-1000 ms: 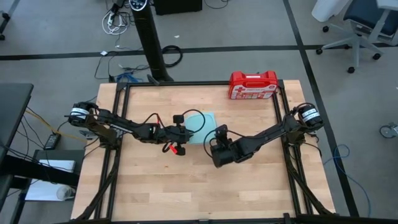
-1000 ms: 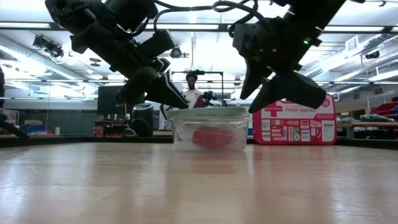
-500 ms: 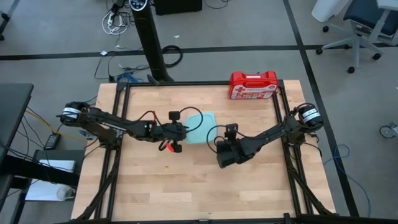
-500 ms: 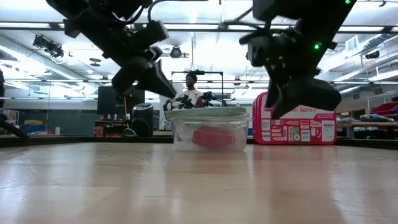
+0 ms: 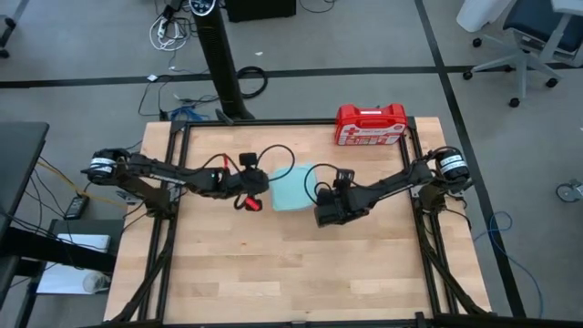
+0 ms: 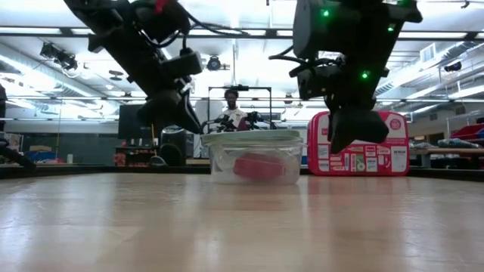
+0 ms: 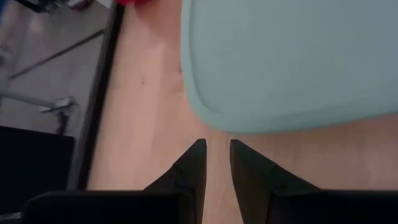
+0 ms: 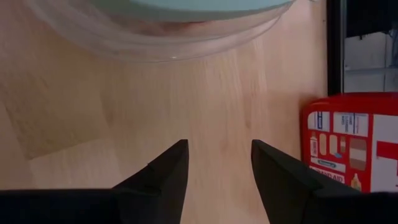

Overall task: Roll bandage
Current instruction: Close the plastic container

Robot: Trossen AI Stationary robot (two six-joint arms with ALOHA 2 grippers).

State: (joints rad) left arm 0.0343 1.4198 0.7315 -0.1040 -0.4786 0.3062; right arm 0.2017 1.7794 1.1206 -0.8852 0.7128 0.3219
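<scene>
The bandage, a bright red lump, lies on the floor of a clear square container closed with a pale blue lid. The container stands on the table's middle. My left gripper hovers just off the lid's left edge, fingers slightly open with bare wood between them. My right gripper hovers at the container's right side, open and empty. In the low view both grippers, left and right, hang above the table beside the container.
A hard red first-aid case stands upright at the table's far right edge. A black metal frame runs along the table's sides. Bare wood fills the near half. A person stands in the room behind.
My left gripper has drawn back from the container toward the table's left and far side, rising a little. My right gripper has moved toward the far edge, farther from the container's right side, and has rolled about its own axis. The container and bandage have stayed put.
</scene>
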